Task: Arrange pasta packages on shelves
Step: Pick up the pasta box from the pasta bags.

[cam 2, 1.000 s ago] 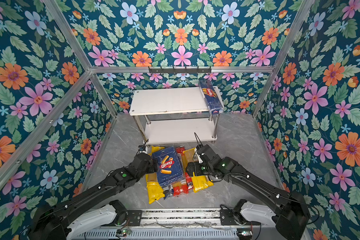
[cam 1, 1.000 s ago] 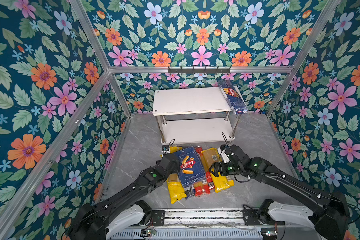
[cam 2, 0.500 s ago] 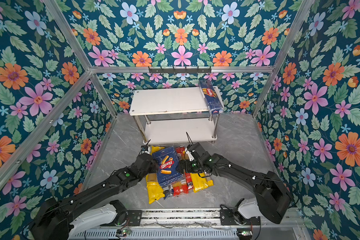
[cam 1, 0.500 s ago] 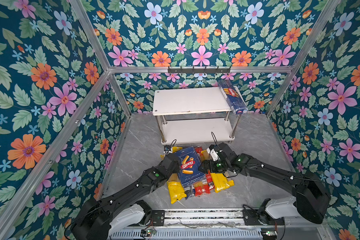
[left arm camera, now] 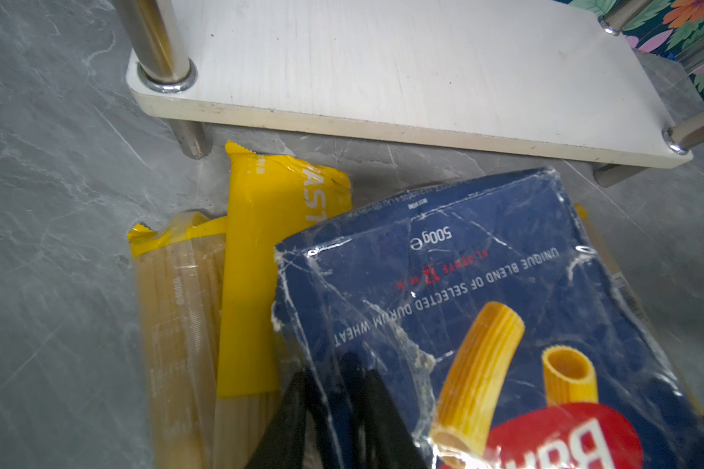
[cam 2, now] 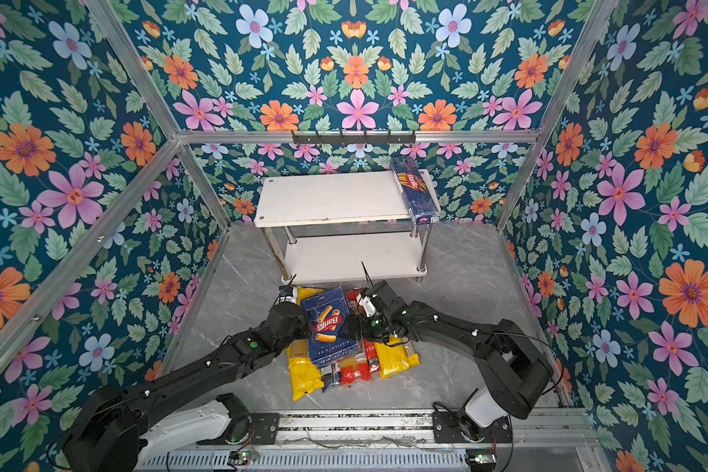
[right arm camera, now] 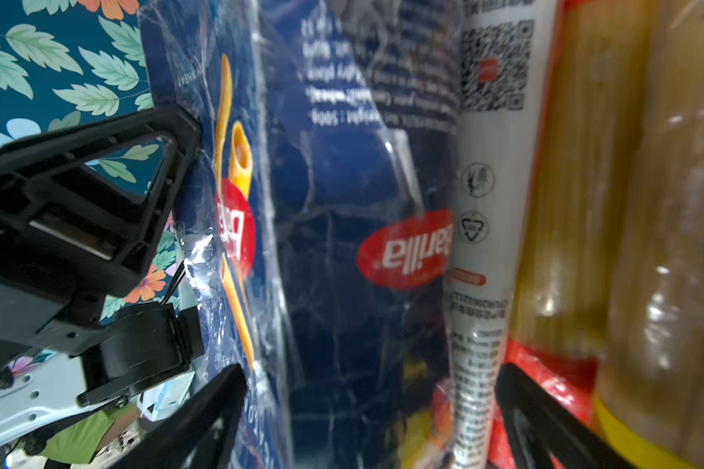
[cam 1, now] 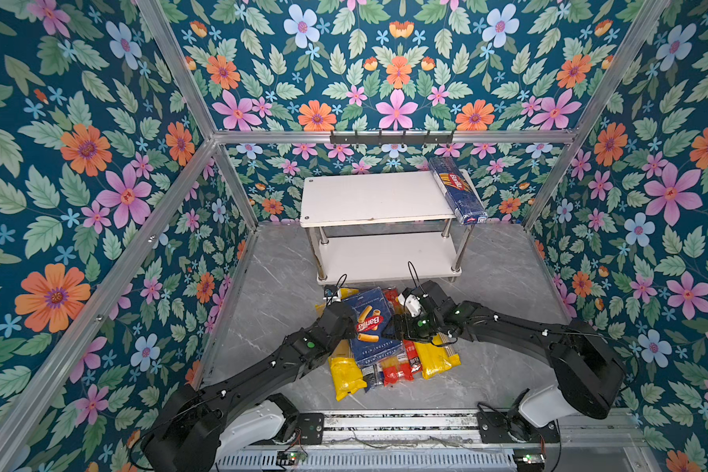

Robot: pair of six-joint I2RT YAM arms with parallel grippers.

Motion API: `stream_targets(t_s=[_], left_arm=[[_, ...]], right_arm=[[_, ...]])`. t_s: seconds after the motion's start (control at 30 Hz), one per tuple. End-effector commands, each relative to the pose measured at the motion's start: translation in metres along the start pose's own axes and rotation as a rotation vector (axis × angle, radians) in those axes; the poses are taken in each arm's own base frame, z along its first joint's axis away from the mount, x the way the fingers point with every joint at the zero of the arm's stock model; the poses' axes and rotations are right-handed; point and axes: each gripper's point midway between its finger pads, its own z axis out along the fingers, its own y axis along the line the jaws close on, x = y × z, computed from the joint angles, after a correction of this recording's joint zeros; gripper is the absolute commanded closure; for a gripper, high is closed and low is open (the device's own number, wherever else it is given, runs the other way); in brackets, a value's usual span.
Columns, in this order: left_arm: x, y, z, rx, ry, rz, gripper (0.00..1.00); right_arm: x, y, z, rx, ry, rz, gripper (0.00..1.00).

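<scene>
The Barilla rigatoni bag, marked "500g" and "AL DENTE 12 MIN", tops the floor pile before the shelves. The left gripper, wider a second ago, now pinches its edge; the right gripper, moved closer, straddles it, jaws apart.

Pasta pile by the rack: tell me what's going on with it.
Both arms are working the Barilla rigatoni bag, which lies on top of a heap of spaghetti packs on the floor before the two-tier rack. The left gripper is pinching the bag's edge; the right gripper stands open around its opposite side. One Barilla pasta pack already lies on the rack's top shelf.
</scene>
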Motion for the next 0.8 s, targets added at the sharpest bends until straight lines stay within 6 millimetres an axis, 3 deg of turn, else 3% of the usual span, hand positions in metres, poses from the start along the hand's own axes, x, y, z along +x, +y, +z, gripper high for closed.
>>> stream_targets(t_s=[0.0,0.23,0.77], left_arm=[[0.027,0.013,0.004,-0.04,0.099,0.026,0.77],[0.032,0.01,0.007,-0.025,0.118,0.016,0.86],[0.041,-0.013,0.013,0.096,0.148,-0.02,0.93]], right_arm=[[-0.002,0.01,0.004,-0.058,0.008,0.002,0.03],[-0.008,0.02,0.009,-0.105,0.015,0.001,0.05],[-0.025,0.055,-0.011,-0.192,-0.044,-0.058,0.06]])
